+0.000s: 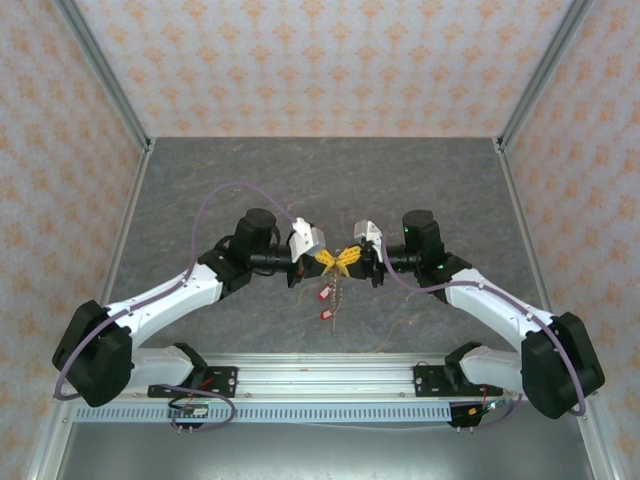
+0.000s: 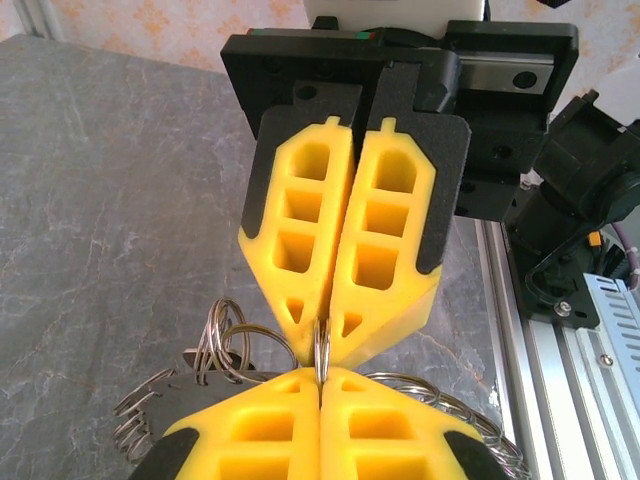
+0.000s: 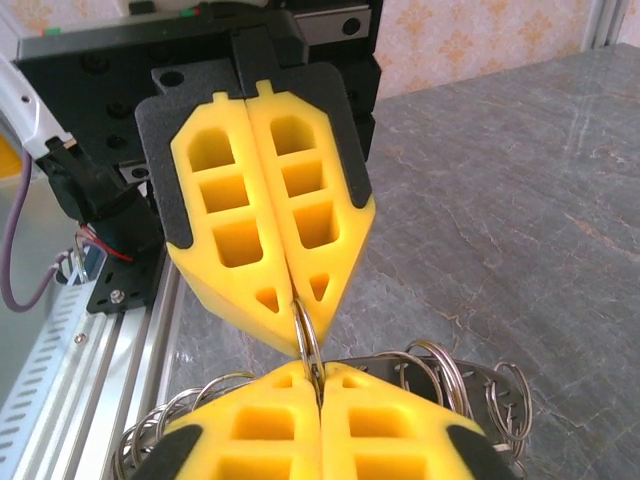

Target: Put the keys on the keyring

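Top external view: the left fingers [image 1: 327,259] and right fingers [image 1: 349,258] meet tip to tip above the middle of the grey table [image 1: 200,180]. Just on the near side of that meeting point lie or hang the keys [image 1: 324,294], tiny, two of them carrying small red tags, beside a thin chain-like strand [image 1: 341,295]; whether they touch the table cannot be told. Left wrist view: the keyring [image 2: 320,352] shows edge-on as a thin, silvery, doubled wire ring, standing upright in the seam where the two pairs of yellow fingers face each other. Both pairs are clenched on it, each gripping one side of the ring. Further wire loops [image 2: 222,338] of the same silvery metal fan out to either side behind the fingertips; how they join the keyring cannot be told.
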Available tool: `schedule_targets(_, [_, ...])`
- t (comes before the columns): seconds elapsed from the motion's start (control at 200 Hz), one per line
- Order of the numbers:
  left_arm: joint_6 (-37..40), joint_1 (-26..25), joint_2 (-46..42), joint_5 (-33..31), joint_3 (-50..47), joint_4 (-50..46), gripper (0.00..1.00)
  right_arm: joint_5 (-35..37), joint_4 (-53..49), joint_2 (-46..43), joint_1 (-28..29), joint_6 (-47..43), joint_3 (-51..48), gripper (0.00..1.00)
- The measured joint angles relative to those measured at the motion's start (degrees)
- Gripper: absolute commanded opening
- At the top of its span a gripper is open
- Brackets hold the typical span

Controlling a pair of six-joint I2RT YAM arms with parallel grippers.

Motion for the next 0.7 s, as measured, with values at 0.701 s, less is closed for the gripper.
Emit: schedule_targets(0.701, [17.1,-1.8,3.2,-4.9,14.4,-26.9,0.21,3.7,-15.8,0.0,2.1,-8.0,6.7,0.0])
